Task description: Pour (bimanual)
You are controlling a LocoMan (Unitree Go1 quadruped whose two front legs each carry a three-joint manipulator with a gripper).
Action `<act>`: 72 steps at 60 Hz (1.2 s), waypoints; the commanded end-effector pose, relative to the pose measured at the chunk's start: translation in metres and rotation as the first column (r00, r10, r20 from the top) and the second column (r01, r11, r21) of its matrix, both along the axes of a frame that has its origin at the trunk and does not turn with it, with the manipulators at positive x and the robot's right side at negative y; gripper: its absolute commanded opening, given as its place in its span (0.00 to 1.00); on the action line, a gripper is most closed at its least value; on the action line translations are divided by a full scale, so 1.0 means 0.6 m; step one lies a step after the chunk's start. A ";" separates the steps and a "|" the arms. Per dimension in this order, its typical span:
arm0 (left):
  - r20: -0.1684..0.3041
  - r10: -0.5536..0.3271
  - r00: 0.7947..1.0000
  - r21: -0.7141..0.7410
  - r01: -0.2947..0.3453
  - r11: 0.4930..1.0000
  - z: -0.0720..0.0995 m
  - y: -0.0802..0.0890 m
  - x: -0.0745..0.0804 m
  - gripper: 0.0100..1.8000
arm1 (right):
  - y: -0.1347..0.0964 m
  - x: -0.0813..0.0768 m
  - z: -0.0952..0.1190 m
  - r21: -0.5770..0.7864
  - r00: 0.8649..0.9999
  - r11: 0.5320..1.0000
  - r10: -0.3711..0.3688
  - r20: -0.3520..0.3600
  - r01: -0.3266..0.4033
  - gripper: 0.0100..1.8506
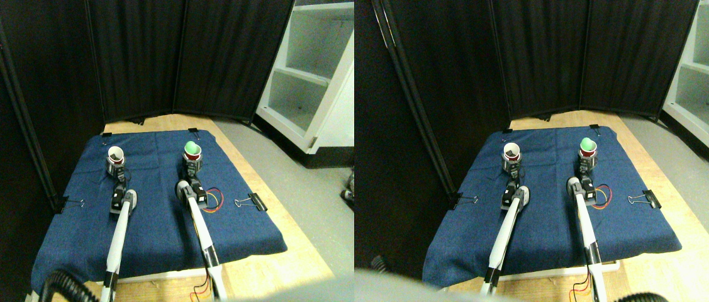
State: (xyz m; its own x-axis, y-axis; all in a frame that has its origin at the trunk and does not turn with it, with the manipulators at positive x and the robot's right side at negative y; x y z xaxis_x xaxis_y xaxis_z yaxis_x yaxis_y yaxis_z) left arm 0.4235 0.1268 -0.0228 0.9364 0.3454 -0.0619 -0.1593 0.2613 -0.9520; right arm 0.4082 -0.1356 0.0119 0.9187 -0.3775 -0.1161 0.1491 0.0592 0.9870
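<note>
Holding: each gripper is at a cup on the blue cloth; both cups stand upright.
Left cup: red, white inside, dark contents low in it; sits at the far left of the cloth.
Right cup: red, with a green ball in its mouth; sits at the far right of the cloth, well apart from the left cup.
Left gripper: dark, set around the base of the left cup; jaw gap cannot be told at this size.
Right gripper: dark, set around the base of the right cup; jaw gap likewise cannot be told.
Arms: pale, reaching from the bottom edge, nearly parallel.
Wires: red and yellow loop beside the right arm.
Cloth: blue, laid over a wooden table.
Clips: black binder clips at the cloth edges.
Screen: black folding panels behind the table.
Shelf: white, at far right.
</note>
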 end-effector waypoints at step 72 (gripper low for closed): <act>-0.069 -0.268 0.961 0.062 0.272 0.960 0.134 -0.123 0.000 0.18 | 0.052 0.009 0.144 -0.243 0.963 0.940 0.262 0.068 -0.239 0.17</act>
State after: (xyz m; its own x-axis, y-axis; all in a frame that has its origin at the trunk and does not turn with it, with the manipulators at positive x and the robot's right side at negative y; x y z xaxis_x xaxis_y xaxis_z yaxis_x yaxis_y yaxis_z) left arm 0.4227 0.0596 0.0442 0.9837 0.1061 -0.1450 -0.1747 0.3772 -0.9095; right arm 0.4155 -0.1071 0.0825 0.9859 -0.1668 -0.0118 0.0629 0.3049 0.9503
